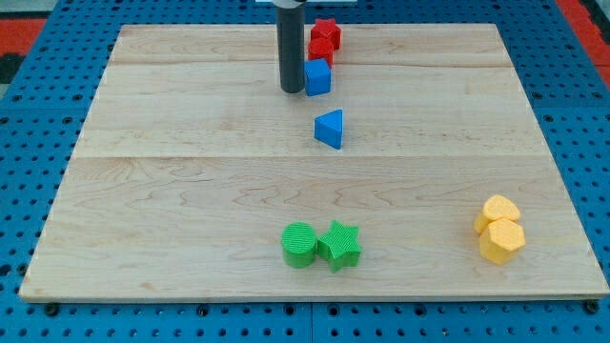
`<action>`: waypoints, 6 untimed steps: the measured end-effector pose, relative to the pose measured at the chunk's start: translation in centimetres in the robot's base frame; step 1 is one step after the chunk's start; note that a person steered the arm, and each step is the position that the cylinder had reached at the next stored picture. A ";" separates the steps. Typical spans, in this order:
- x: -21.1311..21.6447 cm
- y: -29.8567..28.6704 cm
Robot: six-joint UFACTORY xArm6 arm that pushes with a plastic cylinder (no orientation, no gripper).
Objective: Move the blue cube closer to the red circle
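Note:
The blue cube point(317, 77) sits near the view's top centre of the wooden board point(191, 191). Just above it, touching or nearly so, is the red circle block point(320, 51), with a red star point(327, 31) behind it. My tip point(292, 90) is the end of the dark rod, resting right against the blue cube's left side. A blue triangle point(330, 129) lies a short way below the cube.
A green circle block point(299, 245) and a green star point(339, 246) sit side by side near the view's bottom centre. Two yellow blocks point(499, 229) lie together at the view's bottom right. Blue pegboard surrounds the board.

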State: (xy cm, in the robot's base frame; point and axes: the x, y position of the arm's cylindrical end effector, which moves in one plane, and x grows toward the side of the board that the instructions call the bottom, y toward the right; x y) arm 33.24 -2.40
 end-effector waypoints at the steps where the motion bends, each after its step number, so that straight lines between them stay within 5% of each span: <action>1: 3.7 -1.7; 6: -0.2 1.6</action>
State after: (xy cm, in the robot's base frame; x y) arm 33.01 -0.81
